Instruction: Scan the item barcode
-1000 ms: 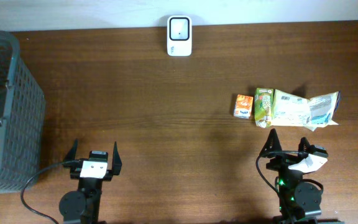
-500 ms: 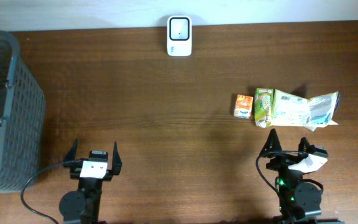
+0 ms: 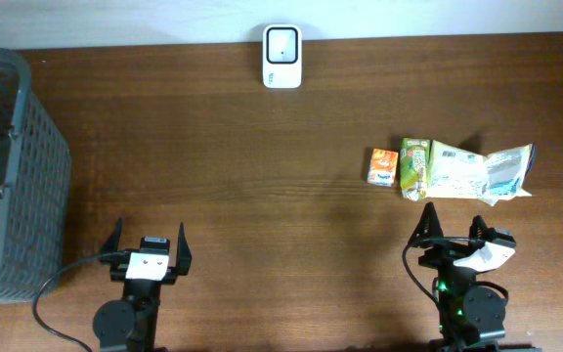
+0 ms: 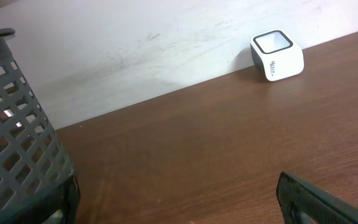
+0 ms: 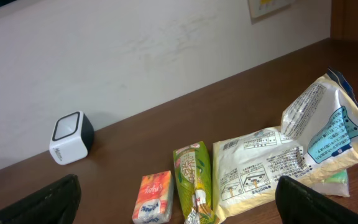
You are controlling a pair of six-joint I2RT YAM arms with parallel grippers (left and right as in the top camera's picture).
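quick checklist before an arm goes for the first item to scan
1. Right hand open and empty: ok.
2. Left hand open, empty, away from the items: ok.
3. Scanner at the far table edge, window up, nothing on it: ok.
4. An easy first pick: ok, the orange carton lies at the end of the row toward the scanner.
5. Items set apart: not ok, the green packet presses against the pale bag.
6. Barcode side known: cannot tell, no barcode can be made out on the carton.
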